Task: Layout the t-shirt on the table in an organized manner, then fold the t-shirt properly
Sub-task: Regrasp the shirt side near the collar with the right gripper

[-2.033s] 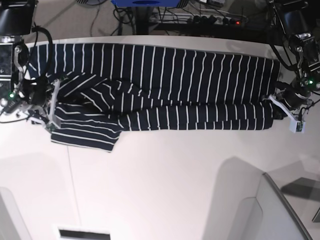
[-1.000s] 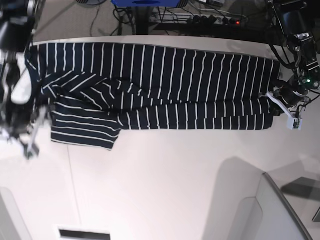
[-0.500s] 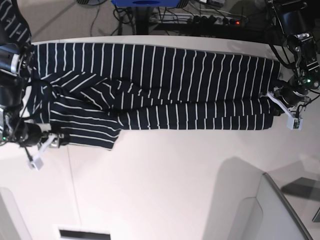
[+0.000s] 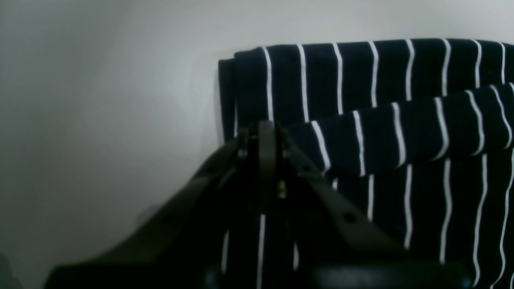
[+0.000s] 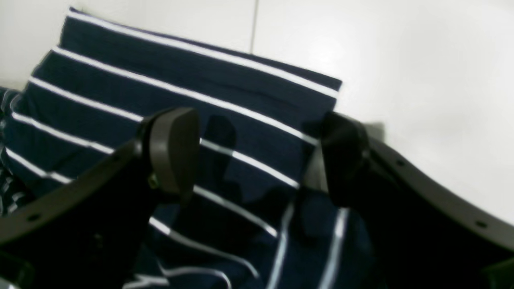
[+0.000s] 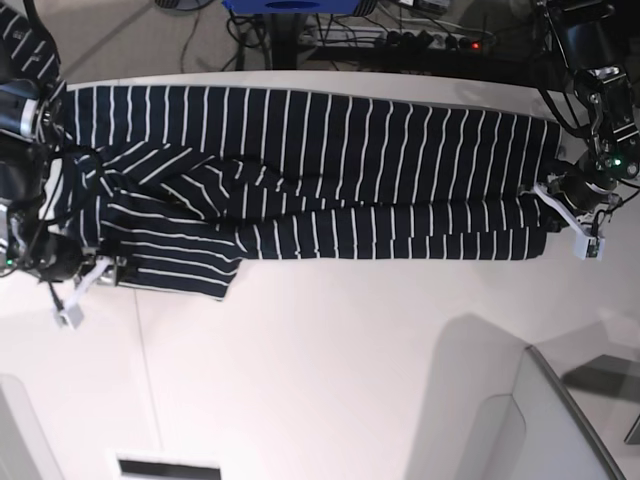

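The t-shirt [image 6: 330, 170], dark navy with thin white stripes, lies stretched along the far side of the white table [image 6: 350, 360], its near edge folded over lengthwise. My left gripper [image 6: 556, 208] is at the shirt's right end. In the left wrist view that gripper [image 4: 267, 134] is shut on the folded edge of the t-shirt [image 4: 361, 132]. My right gripper [image 6: 105, 272] is at the lower left, over the sleeve's corner. In the right wrist view it [image 5: 259, 160] stands open, with striped sleeve cloth [image 5: 180, 80] lying below and between its fingers [image 5: 172, 148].
Cables and a power strip [image 6: 430, 40] run behind the table's far edge. A pale raised panel [image 6: 520, 420] stands at the near right. A thin seam line [image 6: 145, 360] crosses the tabletop on the left, with a dark slot [image 6: 168, 467] at the near edge.
My right arm has swung from the shirt's left edge down to the sleeve's lower corner and settled there, open. The left gripper has stayed shut at the right end.
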